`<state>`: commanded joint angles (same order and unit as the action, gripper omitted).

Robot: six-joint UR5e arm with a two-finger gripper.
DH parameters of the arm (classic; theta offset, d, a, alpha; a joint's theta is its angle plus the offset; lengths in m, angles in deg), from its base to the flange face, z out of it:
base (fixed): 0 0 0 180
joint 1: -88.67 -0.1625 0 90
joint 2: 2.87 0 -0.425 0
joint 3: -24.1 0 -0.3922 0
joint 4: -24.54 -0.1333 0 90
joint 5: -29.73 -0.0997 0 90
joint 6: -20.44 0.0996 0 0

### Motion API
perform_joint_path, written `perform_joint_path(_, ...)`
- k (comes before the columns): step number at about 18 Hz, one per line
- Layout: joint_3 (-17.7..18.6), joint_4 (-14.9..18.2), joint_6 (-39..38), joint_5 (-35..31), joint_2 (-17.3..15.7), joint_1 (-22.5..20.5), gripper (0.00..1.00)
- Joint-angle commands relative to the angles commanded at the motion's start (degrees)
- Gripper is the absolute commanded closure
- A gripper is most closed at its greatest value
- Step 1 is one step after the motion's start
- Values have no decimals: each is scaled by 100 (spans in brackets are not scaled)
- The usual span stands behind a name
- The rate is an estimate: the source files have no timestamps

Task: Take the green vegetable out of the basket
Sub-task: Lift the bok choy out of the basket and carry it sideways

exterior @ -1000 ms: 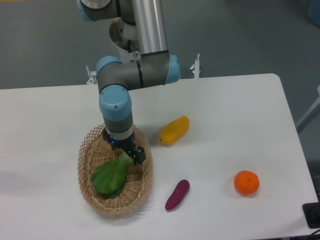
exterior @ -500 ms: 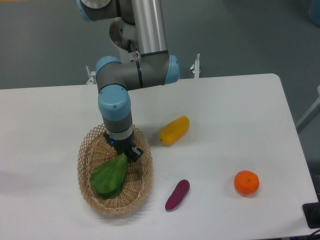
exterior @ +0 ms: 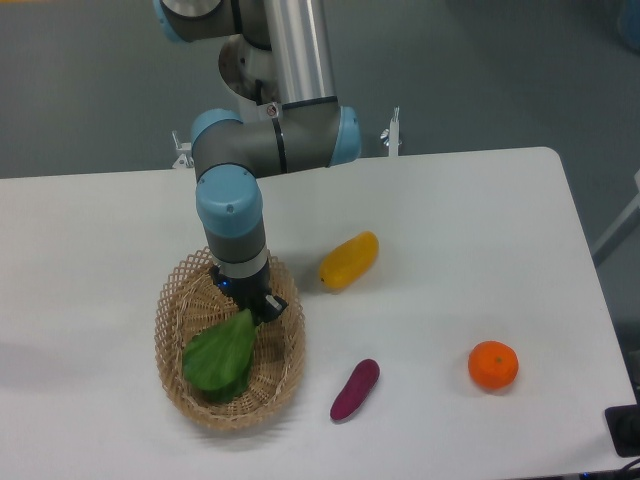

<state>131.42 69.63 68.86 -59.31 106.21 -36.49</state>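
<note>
The green vegetable lies in the basket. The gripper is down at its stem end, and it looks closed on the stem. Next job, I think: lift straight up, slowly

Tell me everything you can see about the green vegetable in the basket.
The green vegetable is a broad, bright green leaf narrowing toward its upper right end, smooth and toy-like. It lies tilted inside the wicker basket, over its left half. The gripper sits at its narrow end, hiding the stem; whether it grips is unclear.
</note>
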Motion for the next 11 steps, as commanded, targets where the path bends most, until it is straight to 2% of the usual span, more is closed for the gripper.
perform_joint_path(3,-9,9,26,-9,-62,-70,68)
perform_joint_path(11,-114,62,141,140,-607,-544,68)
